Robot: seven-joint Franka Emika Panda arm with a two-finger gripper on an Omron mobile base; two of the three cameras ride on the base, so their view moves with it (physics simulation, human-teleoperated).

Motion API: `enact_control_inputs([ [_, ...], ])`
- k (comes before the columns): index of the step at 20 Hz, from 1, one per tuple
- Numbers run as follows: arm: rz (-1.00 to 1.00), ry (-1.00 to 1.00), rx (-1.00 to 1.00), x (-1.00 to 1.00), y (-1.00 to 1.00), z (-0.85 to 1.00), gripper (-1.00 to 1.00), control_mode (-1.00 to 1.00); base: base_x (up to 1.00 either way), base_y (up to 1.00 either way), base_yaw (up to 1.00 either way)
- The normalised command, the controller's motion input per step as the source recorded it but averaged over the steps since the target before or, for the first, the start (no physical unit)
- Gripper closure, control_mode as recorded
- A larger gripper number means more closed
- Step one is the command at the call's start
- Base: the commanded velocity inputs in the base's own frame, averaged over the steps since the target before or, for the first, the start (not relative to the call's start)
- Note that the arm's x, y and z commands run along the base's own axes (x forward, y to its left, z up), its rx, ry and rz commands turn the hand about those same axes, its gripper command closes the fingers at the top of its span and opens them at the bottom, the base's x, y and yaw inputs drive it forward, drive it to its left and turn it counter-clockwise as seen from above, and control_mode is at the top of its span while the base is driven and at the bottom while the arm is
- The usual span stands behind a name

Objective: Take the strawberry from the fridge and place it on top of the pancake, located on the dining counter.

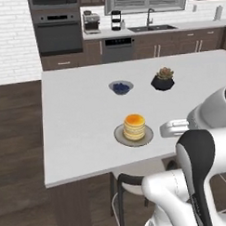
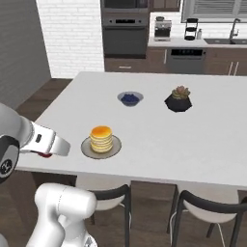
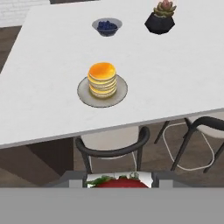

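The pancake (image 3: 102,78) is a golden stack on a round grey plate (image 3: 85,97), near the front edge of the white dining counter (image 3: 175,74). My gripper (image 3: 117,181) is shut on the strawberry (image 3: 118,182), whose red top and green leaves show between the two fingertips. It hovers short of the counter's front edge, over the stools. From the right base view, the hand (image 2: 46,144) hangs left of the pancake (image 2: 101,138), with red strawberry (image 2: 45,155) under it. A plain grey face (image 2: 17,48) at far left may be the fridge's side; I cannot tell.
A grey bowl of blueberries (image 1: 120,87) and a black pot with a succulent (image 1: 162,79) stand farther back on the counter. Black-framed stools (image 3: 114,151) are tucked under the front edge. An oven (image 1: 58,31), coffee machine and sink line the back wall.
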Motion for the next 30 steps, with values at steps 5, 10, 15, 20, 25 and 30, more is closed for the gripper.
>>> enact_control_inputs([
  [5, 0.0, 0.0, 0.0, 0.0, 0.0, 0.0, 1.0, 1.0, 0.9, -0.07, 0.01],
  [10, 0.0, 0.0, 0.0, 0.0, 0.0, 0.0, 1.0, 1.0, 0.86, 0.0, 0.0],
  [15, 0.0, 0.0, 0.0, 0.0, 0.0, 0.0, 1.0, 1.0, 0.74, -0.01, 0.1],
  [20, 0.09, 0.16, 0.0, 0.8, -0.07, 0.0, 1.0, -1.0, 0.2, -0.02, 0.02],
  [25, 0.09, 0.1, 0.0, 0.97, -0.05, 0.0, 1.0, -1.0, 0.0, 0.0, 0.0],
  [30, 0.0, 0.02, -0.03, 0.86, 0.04, -0.28, 1.0, -1.0, 0.0, 0.0, 0.0],
])
